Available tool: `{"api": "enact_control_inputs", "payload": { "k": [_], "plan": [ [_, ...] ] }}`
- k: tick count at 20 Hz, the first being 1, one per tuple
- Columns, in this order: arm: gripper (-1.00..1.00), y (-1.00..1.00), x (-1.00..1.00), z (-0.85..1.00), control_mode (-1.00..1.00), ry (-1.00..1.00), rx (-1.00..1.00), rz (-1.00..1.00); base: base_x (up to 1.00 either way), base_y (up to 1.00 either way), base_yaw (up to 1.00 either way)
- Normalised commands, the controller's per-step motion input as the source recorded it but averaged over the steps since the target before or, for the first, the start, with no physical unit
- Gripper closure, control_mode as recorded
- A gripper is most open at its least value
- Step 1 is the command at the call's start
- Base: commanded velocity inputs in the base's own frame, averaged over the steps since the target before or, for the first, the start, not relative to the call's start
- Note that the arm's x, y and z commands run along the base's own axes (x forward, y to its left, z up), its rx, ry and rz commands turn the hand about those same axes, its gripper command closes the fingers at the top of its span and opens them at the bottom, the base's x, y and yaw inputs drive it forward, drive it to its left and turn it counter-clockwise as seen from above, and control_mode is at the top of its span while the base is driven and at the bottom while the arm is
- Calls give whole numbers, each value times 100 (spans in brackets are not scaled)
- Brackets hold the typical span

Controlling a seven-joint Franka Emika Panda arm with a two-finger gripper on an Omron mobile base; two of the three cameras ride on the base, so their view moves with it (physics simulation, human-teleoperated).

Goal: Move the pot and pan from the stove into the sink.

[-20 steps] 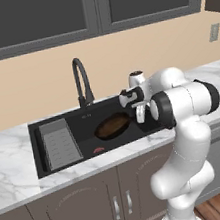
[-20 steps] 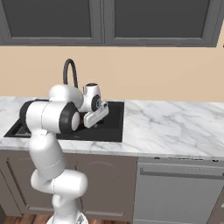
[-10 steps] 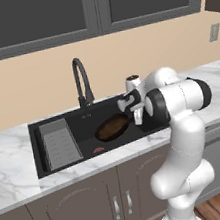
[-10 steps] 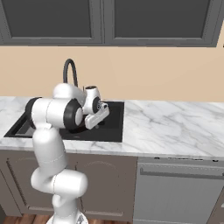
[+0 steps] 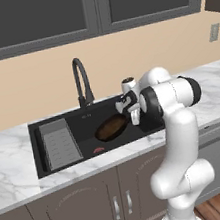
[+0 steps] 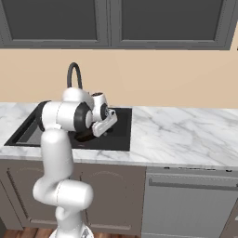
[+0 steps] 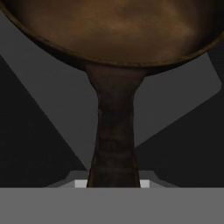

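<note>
The gripper (image 5: 127, 110) is clamped on the long handle of the shallow rusty-brown skillet (image 5: 111, 127), holding it inside the matte black sink (image 5: 83, 119); lifting it looks next.

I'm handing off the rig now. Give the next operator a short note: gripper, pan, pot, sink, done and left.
Gripper: at the pan's handle over the sink; fingertips closed on the handle.
Pan: low inside the basin, right of the grey ribbed tray, in front of the faucet. Cannot tell whether it rests on the bottom.
Pot and stove: out of frame.
Done: pan gripped in the sink.
Left: lift the pan, then fetch the pot.
</note>
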Motion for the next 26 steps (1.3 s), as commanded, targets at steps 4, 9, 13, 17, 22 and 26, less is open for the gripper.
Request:
{"api": "enact_control_inputs", "payload": {
  "k": [4, 9, 13, 17, 22, 26],
  "plan": [
    [100, 5, 31, -26, -100, 0, -5, 0, 0, 0, 0],
    [100, 5, 31, -23, -100, 0, -5, 0, 0, 0, 0],
    [100, 7, 28, -26, -100, 0, -6, 0, 0, 0, 0],
    [100, 5, 23, -29, -100, 0, -6, 0, 0, 0, 0],
    [100, 6, 24, -34, -100, 0, -7, 0, 0, 0, 0],
    [100, 2, 19, -24, -100, 0, -4, 0, 0, 0, 0]
  ]
}}
